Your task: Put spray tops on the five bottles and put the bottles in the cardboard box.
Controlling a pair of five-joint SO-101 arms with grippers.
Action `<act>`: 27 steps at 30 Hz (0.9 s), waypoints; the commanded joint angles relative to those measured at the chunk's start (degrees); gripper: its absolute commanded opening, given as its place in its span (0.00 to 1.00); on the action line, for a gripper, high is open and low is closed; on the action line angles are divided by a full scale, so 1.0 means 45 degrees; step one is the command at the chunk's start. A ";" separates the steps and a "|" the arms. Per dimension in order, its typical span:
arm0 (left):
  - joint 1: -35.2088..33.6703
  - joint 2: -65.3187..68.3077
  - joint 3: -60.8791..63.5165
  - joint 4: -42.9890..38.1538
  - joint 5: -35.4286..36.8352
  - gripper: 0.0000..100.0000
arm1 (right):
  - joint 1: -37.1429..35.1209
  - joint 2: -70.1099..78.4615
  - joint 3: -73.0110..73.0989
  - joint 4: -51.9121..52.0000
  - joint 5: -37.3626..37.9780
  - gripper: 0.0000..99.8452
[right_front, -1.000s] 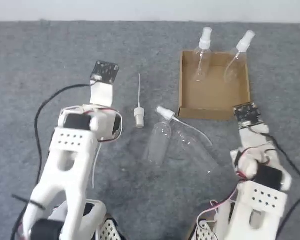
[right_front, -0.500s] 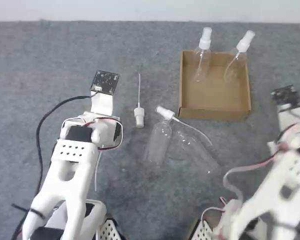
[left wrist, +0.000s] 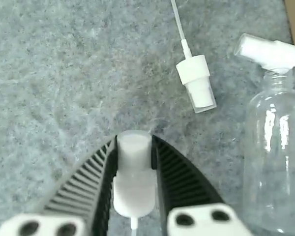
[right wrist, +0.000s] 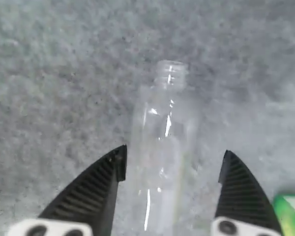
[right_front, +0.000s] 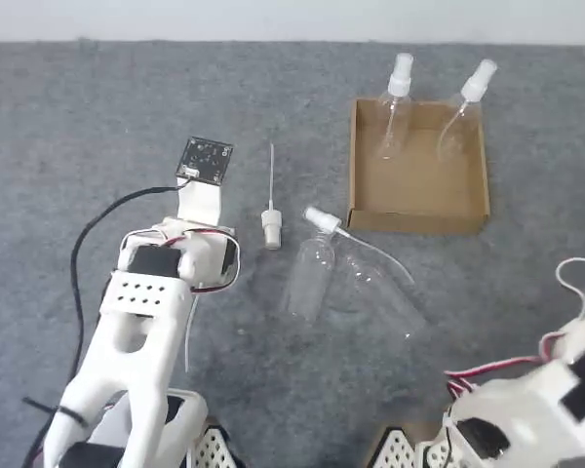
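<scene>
1. On the grey carpet (right_front: 78, 97), the left gripper (left wrist: 133, 142) is squeezing a white spray top (left wrist: 133, 172) between its two black fingers, pressing it on both sides.
2. The right gripper (right wrist: 174, 152) is hanging wide open over a clear bottle (right wrist: 162, 137) with no top. This bottle is lying on the carpet between the fingers, and they are not touching it.
3. Near the left gripper, a loose spray top (right_front: 271, 226) is lying on the carpet with its thin tube pointing away.
4. Just beside it, a second bottle (right_front: 310, 273) is lying down with another top (right_front: 322, 219) resting at its neck. A third bottle (right_front: 380, 283) is lying next to it.
5. Two capped bottles (right_front: 394, 122) are standing in the cardboard box (right_front: 419, 221), with their tops poking over its far wall.
6. A green thing (right wrist: 290, 211) is showing by the right gripper, too little of it to tell what it is.
</scene>
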 commanded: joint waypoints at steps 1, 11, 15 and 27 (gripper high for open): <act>0.0039 -0.0606 -0.0068 -0.0274 0.0137 0.01 | 0.0068 0.0752 -0.1211 0.0049 0.0137 0.25; 0.0039 -0.0606 -0.0068 -0.0274 0.0137 0.01 | -0.0147 0.2725 -0.1309 -0.0088 -0.0098 0.10; 0.0039 -0.0606 -0.0068 -0.0274 0.0137 0.01 | -0.0147 0.2510 -0.1680 -0.0947 -0.1934 0.01; -0.0078 -0.0742 -0.1123 -0.0176 0.0039 0.01 | -0.3194 -0.2510 -0.1993 0.2022 -0.5216 0.01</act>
